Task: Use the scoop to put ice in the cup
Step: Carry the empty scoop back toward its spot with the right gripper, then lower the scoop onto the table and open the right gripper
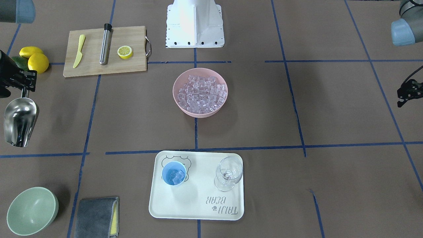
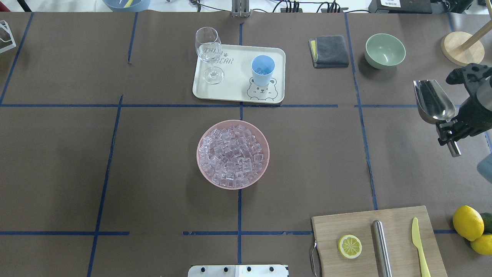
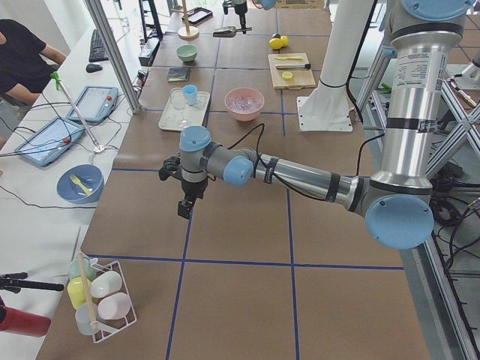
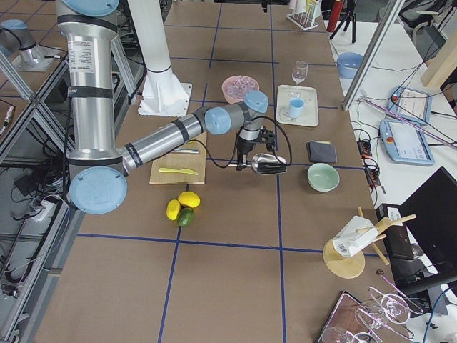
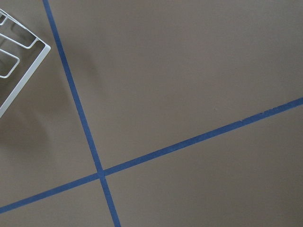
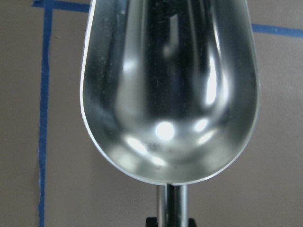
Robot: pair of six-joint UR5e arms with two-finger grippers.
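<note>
Light-blue cup (image 1: 166,172), cream tray (image 1: 198,202) with bear print — pink bowl (image 1: 200,114), clear ice (image 1: 201,94), silver scoop (image 1: 19,120).

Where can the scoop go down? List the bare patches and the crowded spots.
Free: the wide bare table on the robot's left of the pink bowl and tray; also the patch below the held scoop, between the green bowl and cutting board. Crowded: the tray, with cup and wine glass, and the cutting board, with lemons beside it.

The empty scoop (image 1: 19,122) is being held above the bench (image 1: 264,115) by its handle; some ice (image 1: 178,177) is being held in the upright blue cup (image 1: 166,171).
</note>
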